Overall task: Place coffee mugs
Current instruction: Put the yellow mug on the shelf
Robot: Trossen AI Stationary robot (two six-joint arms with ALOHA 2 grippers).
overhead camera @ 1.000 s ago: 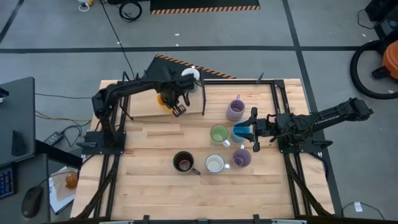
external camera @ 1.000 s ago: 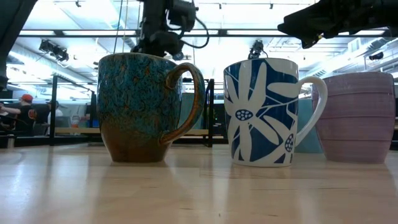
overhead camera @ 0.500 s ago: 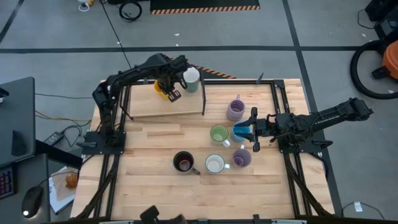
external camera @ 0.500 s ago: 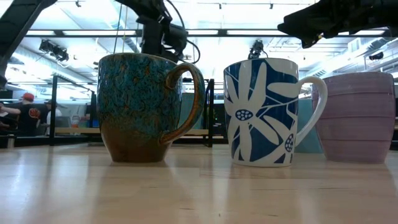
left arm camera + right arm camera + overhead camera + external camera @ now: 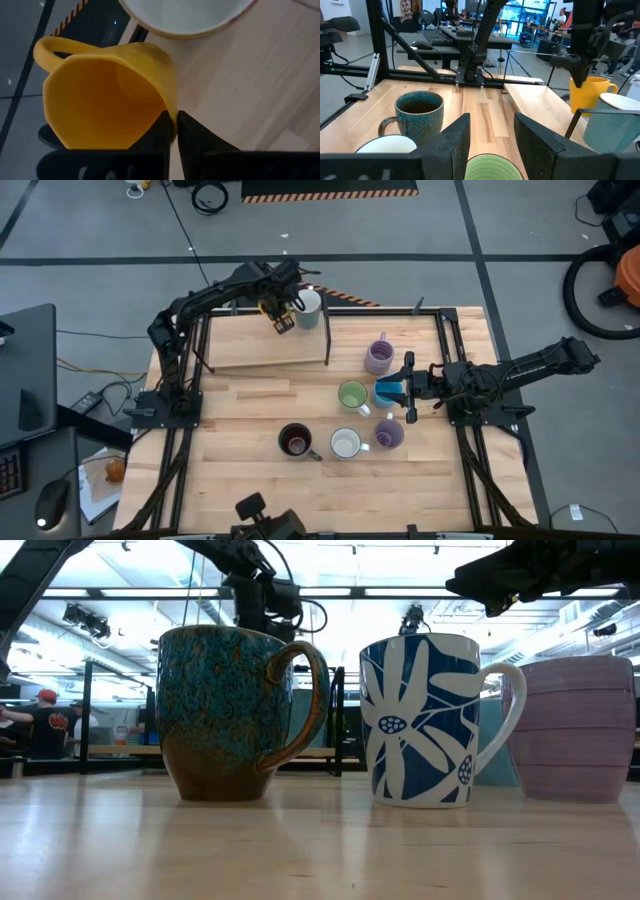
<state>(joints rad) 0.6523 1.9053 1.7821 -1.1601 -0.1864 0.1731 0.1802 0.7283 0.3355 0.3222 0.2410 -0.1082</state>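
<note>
My left gripper [image 5: 279, 318] hangs over the table's far edge, shut on the orange mug [image 5: 270, 307], just left of a pale teal mug [image 5: 308, 304] that stands on a raised wooden board [image 5: 250, 350]. My right gripper [image 5: 407, 388] hovers open above the blue mug [image 5: 386, 392], and in its wrist view the green mug [image 5: 485, 167] shows ahead between its fingers. Also standing on the table are the green mug [image 5: 352, 395], two lavender mugs [image 5: 379, 357] [image 5: 389, 433], a white mug [image 5: 345, 443] and the dark brown mug [image 5: 295, 441]. My left gripper holds the orange mug by its rim [image 5: 170, 107], on the side away from the handle [image 5: 50, 47]. One finger [image 5: 161, 129] is inside the mug and the other [image 5: 192, 137] outside its wall. The fingers come from above, pointing down. The mug hangs below them, seemingly lifted clear.
The table's metal frame rails [image 5: 445, 350] run along its sides. In the low view the brown mug [image 5: 235, 715], a white mug with blue flowers [image 5: 425, 720] and a lavender mug [image 5: 580, 730] stand close in front. Bare wood lies left of the brown mug [image 5: 230, 420].
My left gripper has carried the orange mug from over the raised board toward the table's far edge, ending beside the pale teal mug. It stayed shut on the mug throughout. The right arm kept still.
</note>
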